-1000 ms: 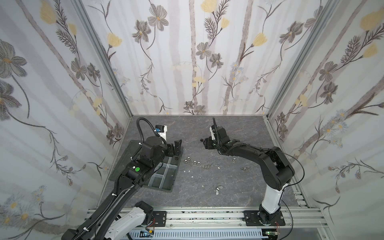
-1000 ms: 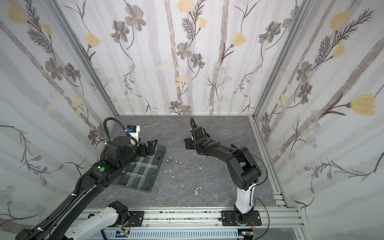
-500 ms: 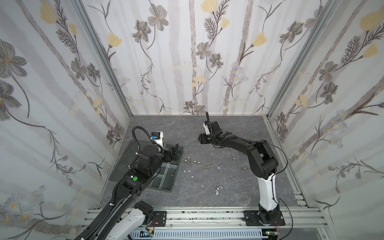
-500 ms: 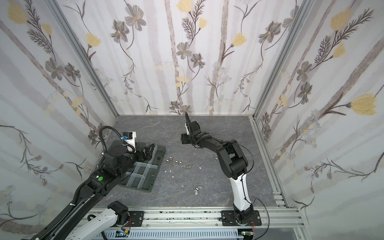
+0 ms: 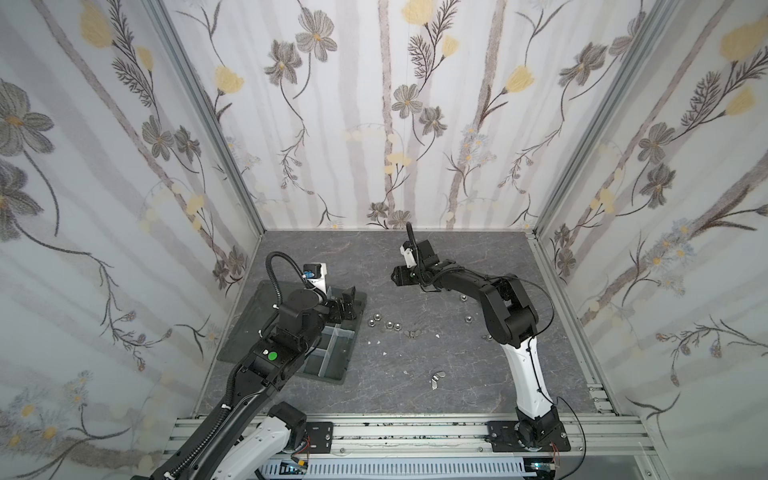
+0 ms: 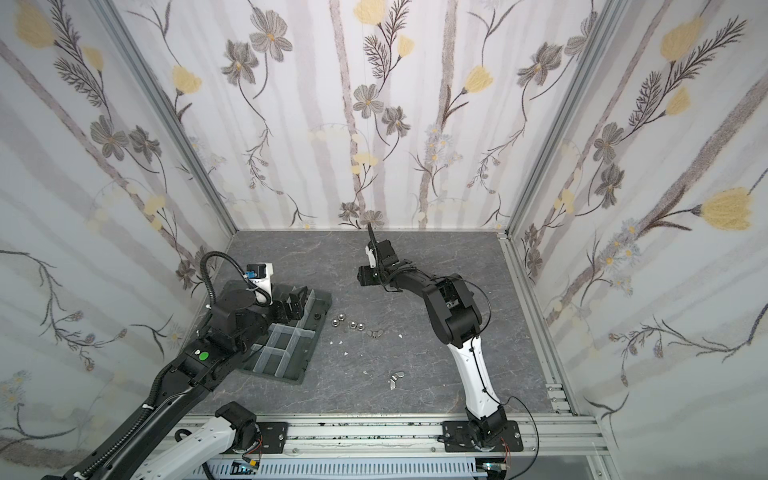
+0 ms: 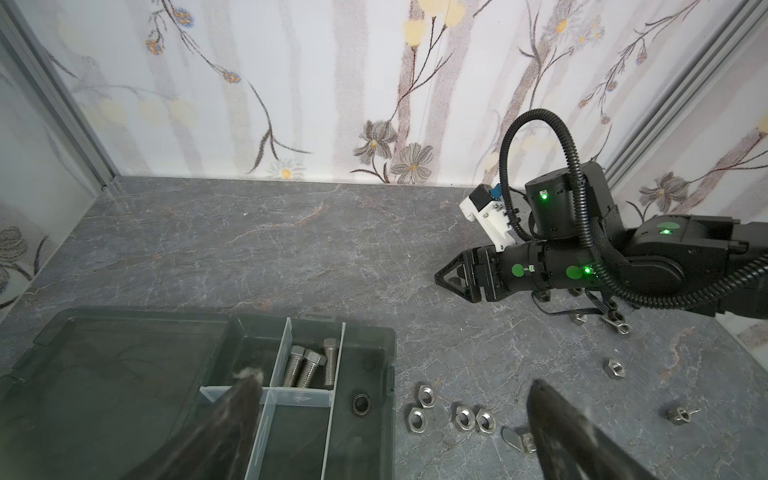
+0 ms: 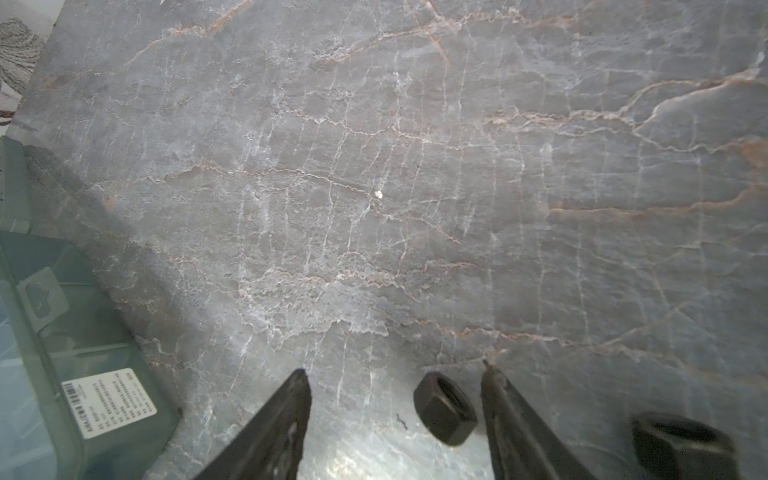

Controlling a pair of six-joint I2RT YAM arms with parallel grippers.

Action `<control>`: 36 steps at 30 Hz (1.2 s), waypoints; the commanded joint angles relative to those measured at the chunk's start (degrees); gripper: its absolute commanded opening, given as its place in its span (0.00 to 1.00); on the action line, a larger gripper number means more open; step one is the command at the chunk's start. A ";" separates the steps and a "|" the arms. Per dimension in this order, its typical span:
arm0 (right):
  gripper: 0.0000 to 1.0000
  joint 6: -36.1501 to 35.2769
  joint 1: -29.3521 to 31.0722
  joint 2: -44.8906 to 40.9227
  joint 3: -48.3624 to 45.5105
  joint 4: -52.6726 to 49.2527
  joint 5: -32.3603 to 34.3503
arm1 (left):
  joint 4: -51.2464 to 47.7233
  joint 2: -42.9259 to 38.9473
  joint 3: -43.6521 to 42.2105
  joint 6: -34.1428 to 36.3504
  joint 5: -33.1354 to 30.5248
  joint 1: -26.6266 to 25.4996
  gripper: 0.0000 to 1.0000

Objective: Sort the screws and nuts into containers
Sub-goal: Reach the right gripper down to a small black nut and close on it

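In the right wrist view the right gripper (image 8: 392, 370) had its jaws parted over the grey table (image 8: 374, 166). A black hex nut (image 8: 444, 409) lay on the table between them, just beside one finger (image 8: 515, 424) and well clear of the opposite one, so nothing was pinched. Whether the nut touched that finger could not be told. A second black nut (image 8: 681, 446) sat outside the jaws, on the far side of the same finger. In both top views that gripper (image 5: 399, 276) sat low near the middle of the frame, to the upper right of the organiser tray (image 5: 332, 370), which lay at the lower left of the table. The left gripper (image 5: 345, 305) hung over the tray's upper end, jaws spread wide and empty. The left wrist view showed three silver screws (image 7: 307, 368) lying together in one compartment and a dark nut (image 7: 361, 403) in the neighbouring one. Four silver hex nuts (image 7: 464, 417) lay loose on the table just beside the tray.
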 commanded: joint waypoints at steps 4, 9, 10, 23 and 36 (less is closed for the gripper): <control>0.66 -1.38 -0.17 1.55 1.75 -1.21 -0.51 | 1.59 0.62 -0.14 0.46 -0.68 0.46 1.00; 0.65 -2.74 0.33 1.72 1.65 -2.55 0.94 | 1.52 1.08 -0.17 0.41 -0.41 0.99 1.00; 0.65 -3.09 0.44 1.67 1.62 -2.88 1.46 | 1.62 1.16 -0.08 0.41 -0.42 1.09 1.00; 0.53 -4.10 1.82 -0.67 -1.01 -2.49 6.87 | 1.67 1.55 -0.20 0.32 -0.08 1.69 1.00; 0.45 -4.99 2.79 -1.18 -1.01 -3.15 8.96 | 1.67 2.04 -0.20 0.32 0.03 1.86 1.00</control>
